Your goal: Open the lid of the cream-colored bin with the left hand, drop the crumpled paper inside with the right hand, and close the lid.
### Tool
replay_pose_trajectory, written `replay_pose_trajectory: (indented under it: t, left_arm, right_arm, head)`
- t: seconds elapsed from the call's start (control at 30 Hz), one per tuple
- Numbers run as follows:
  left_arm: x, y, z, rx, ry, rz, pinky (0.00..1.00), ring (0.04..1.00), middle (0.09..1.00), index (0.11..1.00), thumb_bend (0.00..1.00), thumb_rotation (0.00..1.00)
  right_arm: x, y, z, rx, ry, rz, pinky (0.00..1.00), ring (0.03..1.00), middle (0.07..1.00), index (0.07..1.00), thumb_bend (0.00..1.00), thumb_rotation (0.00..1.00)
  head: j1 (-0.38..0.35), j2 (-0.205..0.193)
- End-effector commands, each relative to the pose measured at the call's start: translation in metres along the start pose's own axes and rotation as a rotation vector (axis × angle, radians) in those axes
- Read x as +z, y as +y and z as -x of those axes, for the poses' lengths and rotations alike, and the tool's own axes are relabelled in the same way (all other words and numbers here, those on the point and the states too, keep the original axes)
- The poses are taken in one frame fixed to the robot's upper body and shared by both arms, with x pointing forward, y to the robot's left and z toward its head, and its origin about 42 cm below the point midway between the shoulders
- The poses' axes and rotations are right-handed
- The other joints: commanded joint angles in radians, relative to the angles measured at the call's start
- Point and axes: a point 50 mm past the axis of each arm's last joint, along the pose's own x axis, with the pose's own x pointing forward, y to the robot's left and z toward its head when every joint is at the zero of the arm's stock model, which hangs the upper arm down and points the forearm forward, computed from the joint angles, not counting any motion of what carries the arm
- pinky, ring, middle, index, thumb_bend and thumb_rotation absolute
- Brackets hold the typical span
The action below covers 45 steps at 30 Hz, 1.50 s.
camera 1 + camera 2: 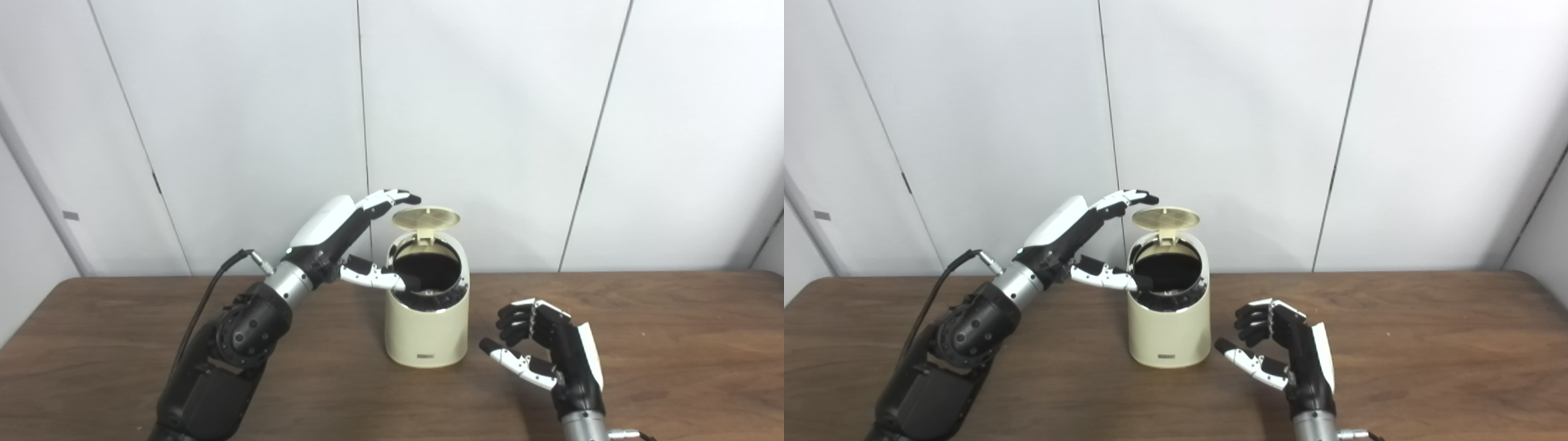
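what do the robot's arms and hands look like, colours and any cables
Both hands share one build. The left hand has a glossy white shell on its back, black fingers with white segments and dark tips, a silver metal wrist ring, and a bulky black forearm with a round joint. A black cable loops from a plug by the wrist. The right hand matches: black palm, white back plate, silver wrist, a small connector at its base.
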Motion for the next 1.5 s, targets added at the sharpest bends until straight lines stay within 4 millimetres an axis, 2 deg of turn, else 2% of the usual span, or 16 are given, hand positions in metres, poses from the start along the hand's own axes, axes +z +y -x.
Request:
replay_pose_trajectory:
  t: [0.0,0.2,0.3,0.47,0.63,0.73,1.07,1.47]
  left_arm:
    - [0.015,0.022,-0.016,0.053,-0.063,-0.041,0.88,0.979,0.94,0.922,0.89,0.37]
    - [0.016,0.022,-0.014,0.027,-0.056,-0.045,0.9,0.99,0.918,0.91,0.9,0.38]
    - [0.016,0.023,-0.013,0.01,-0.043,-0.034,0.91,0.987,0.884,0.839,0.91,0.39]
    - [0.017,0.024,-0.011,0.0,-0.039,-0.027,0.87,0.96,0.815,0.753,0.91,0.4]
    - [0.017,0.026,-0.01,0.007,-0.041,-0.035,0.81,0.868,0.698,0.666,0.89,0.38]
    - [0.017,0.027,-0.009,0.007,-0.038,-0.042,0.81,0.855,0.675,0.644,0.88,0.37]
    - [0.017,0.029,-0.007,0.005,-0.04,-0.057,0.8,0.865,0.686,0.636,0.87,0.36]
    - [0.015,0.016,0.0,-0.02,-0.032,-0.046,0.79,0.893,0.717,0.684,0.9,0.37]
  right_arm:
    - [0.023,0.003,-0.016,-0.018,-0.09,-0.017,0.38,0.438,0.484,0.5,0.52,0.0]
    - [0.023,0.002,-0.016,-0.013,-0.099,-0.018,0.37,0.438,0.485,0.499,0.52,0.0]
    - [0.023,0.002,-0.016,-0.019,-0.095,-0.017,0.37,0.438,0.484,0.5,0.52,0.0]
    - [0.022,0.002,-0.016,-0.013,-0.098,-0.017,0.38,0.443,0.483,0.496,0.52,0.0]
    - [0.023,0.002,-0.016,-0.015,-0.093,-0.007,0.38,0.439,0.484,0.499,0.52,0.0]
    - [0.024,0.002,-0.016,-0.014,-0.088,-0.005,0.38,0.439,0.481,0.5,0.52,0.0]
    - [0.023,0.004,-0.016,-0.009,-0.094,-0.022,0.38,0.441,0.482,0.498,0.52,0.0]
    - [0.024,0.005,-0.016,-0.001,-0.094,-0.024,0.38,0.44,0.481,0.5,0.52,0.0]
  head:
    - [-0.001,0.0]
    - [0.0,0.005]
    - [0.002,0.008]
    - [0.005,0.01]
    - [0.005,0.015]
    - [0.006,0.016]
    - [0.003,0.019]
    - [0.001,0.023]
